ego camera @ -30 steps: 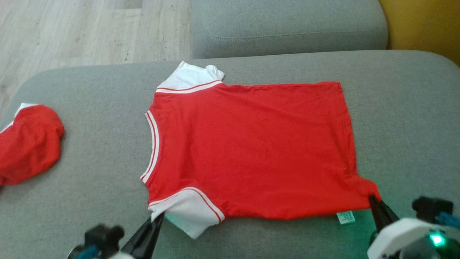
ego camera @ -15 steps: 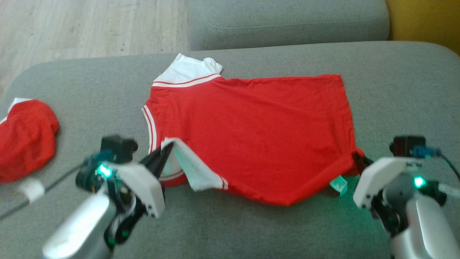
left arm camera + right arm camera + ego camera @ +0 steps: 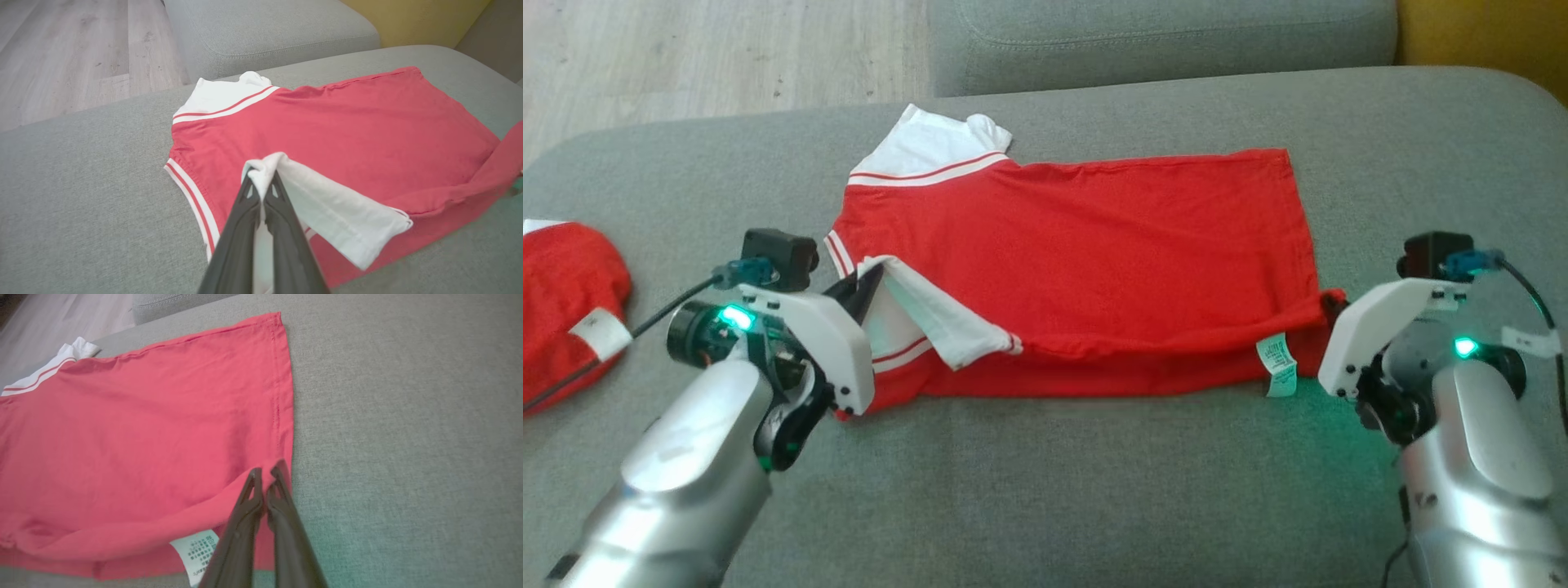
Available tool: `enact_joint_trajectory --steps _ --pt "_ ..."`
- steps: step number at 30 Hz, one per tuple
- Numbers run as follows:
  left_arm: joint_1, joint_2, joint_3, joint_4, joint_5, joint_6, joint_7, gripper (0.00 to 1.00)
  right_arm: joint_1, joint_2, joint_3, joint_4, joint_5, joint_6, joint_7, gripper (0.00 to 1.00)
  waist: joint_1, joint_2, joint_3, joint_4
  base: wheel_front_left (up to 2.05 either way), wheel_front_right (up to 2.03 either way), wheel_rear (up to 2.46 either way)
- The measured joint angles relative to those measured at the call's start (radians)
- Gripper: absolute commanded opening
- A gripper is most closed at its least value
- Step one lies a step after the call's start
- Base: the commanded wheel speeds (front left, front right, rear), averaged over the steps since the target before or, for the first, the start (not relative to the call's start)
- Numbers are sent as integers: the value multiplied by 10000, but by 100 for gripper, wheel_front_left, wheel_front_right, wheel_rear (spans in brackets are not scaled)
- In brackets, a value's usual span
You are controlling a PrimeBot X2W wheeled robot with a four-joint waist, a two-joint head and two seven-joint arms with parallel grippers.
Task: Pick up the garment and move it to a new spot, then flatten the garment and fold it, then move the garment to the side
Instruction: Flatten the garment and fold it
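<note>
Jaws of my left gripper (image 3: 261, 181) pinch white sleeve (image 3: 339, 208), my right gripper (image 3: 267, 473) pinches hem corner (image 3: 282, 465) of red short-sleeved T-shirt (image 3: 1094, 237), toward grey fabric cushion's (image 3: 1094, 490) near edge.

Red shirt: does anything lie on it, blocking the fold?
Nothing visible. The left tool grips the white sleeve, the right tool the hem corner; the far half of the red shirt lies bare. Another red garment sits apart, leftward.
</note>
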Motion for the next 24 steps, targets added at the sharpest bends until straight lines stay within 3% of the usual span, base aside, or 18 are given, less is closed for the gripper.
enact_joint_trajectory --steps 15,16,17,18,19,24 --pt "-1202 -529 -169 2054 575 -251 -1421 0 -1152 -21 332 1954 240 0 -1055 0 0 0 381 -286 0 0 0" --pt "-1224 -591 -167 2184 598 -263 -1569 0 -1194 -19 387 1998 351 0 -1179 7 0 0 403 -301 0 0 0" --pt "-1245 -639 -169 2278 598 -263 -1716 33 -1246 -19 422 2063 437 0 -1292 33 0 0 424 -314 0 0 0" --pt "-1271 -677 -171 2362 600 -267 -1864 71 -1321 -19 435 2142 523 0 -1415 96 0 0 444 -325 0 0 0" --pt "-1293 -708 -167 2447 600 -274 -1996 100 -1370 -19 433 2174 608 0 -1559 100 0 0 457 -332 0 0 0" --pt "-1303 -842 -88 2621 610 -443 -2943 100 -1576 -21 401 2412 690 0 -2121 100 0 0 466 -285 0 0 0"
